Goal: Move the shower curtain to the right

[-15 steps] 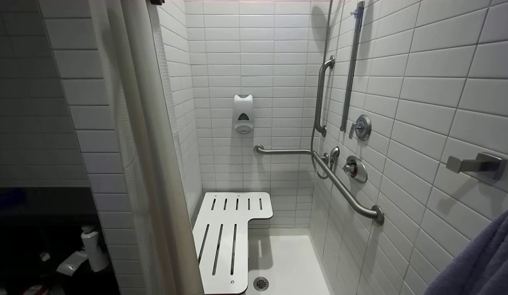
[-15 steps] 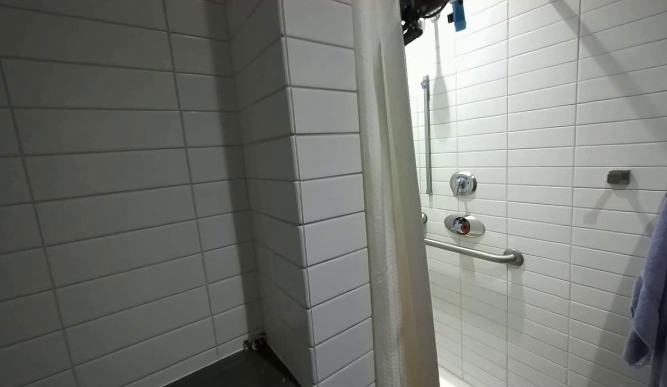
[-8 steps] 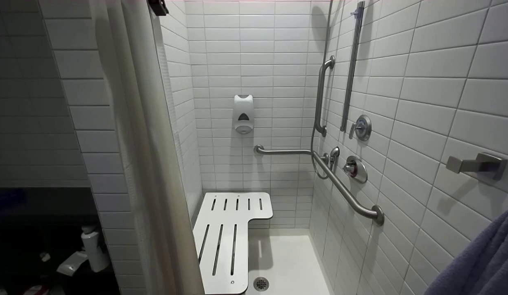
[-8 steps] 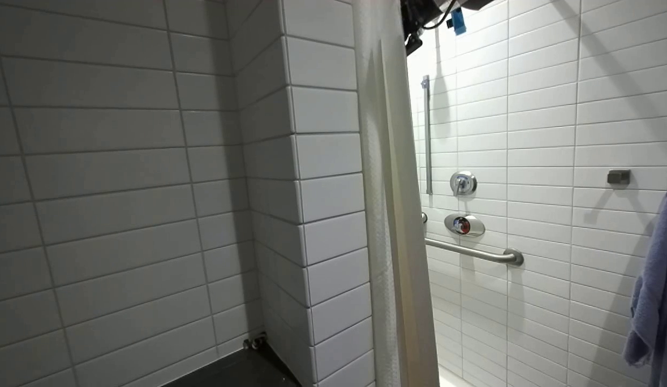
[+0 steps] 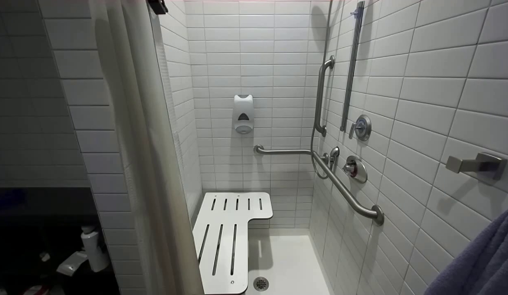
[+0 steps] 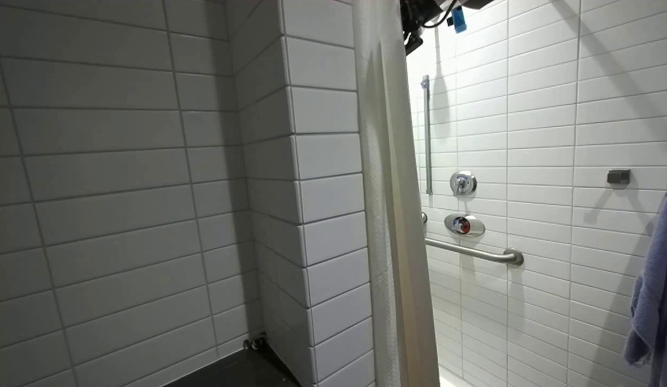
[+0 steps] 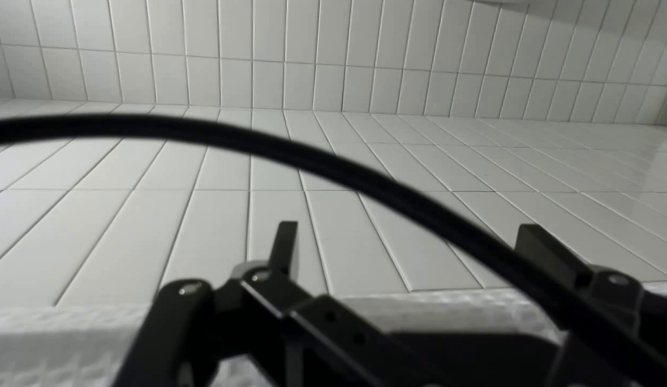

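Shower curtain (image 5: 153, 164) hangs gathered in soft folds at the left of the stall (image 5: 289, 262), presumably to leave the way in free; the move right looks not yet made. Just right of its upper part, the fingers (image 7: 284, 247) stand spread wide, gripping nothing (whether they touch it, I cannot tell), probably placed to catch or push its edge. Farther in, a slatted seat (image 5: 227, 217) lines the left wall (image 5: 180, 61), likely for seated bathing. Any label on the far soap dispenser (image 5: 243, 105) is too small to read.
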Motion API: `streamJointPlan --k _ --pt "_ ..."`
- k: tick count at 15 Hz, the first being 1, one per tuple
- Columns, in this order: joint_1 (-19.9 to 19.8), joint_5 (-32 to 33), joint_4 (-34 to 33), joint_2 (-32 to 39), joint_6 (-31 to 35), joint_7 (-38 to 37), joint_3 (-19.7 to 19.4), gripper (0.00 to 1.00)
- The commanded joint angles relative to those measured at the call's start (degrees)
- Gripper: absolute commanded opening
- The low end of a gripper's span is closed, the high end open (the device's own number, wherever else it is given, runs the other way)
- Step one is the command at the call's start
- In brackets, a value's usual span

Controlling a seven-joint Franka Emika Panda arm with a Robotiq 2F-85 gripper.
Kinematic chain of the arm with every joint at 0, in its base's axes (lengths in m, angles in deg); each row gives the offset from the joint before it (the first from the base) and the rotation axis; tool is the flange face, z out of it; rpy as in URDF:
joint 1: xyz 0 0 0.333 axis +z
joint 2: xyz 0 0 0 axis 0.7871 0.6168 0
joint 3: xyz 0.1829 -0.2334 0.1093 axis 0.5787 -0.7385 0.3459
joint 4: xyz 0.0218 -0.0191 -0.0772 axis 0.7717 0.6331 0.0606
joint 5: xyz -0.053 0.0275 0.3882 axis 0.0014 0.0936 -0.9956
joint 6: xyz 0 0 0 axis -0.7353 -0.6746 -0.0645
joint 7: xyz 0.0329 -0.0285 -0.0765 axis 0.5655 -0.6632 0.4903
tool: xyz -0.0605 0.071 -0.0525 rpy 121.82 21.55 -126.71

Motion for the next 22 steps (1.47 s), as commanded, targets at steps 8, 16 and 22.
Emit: streamJointPlan --k 8,16,22 --pt "-12.02 5.48 13.18 -9.76 11.65 -6.85 16.25 1.0" --pt "-11.2 5.12 12.4 -8.96 10.87 -5.82 15.39 1.0" --pt "-11.2 5.12 12.4 -8.97 10.88 -5.84 15.42 1.0"
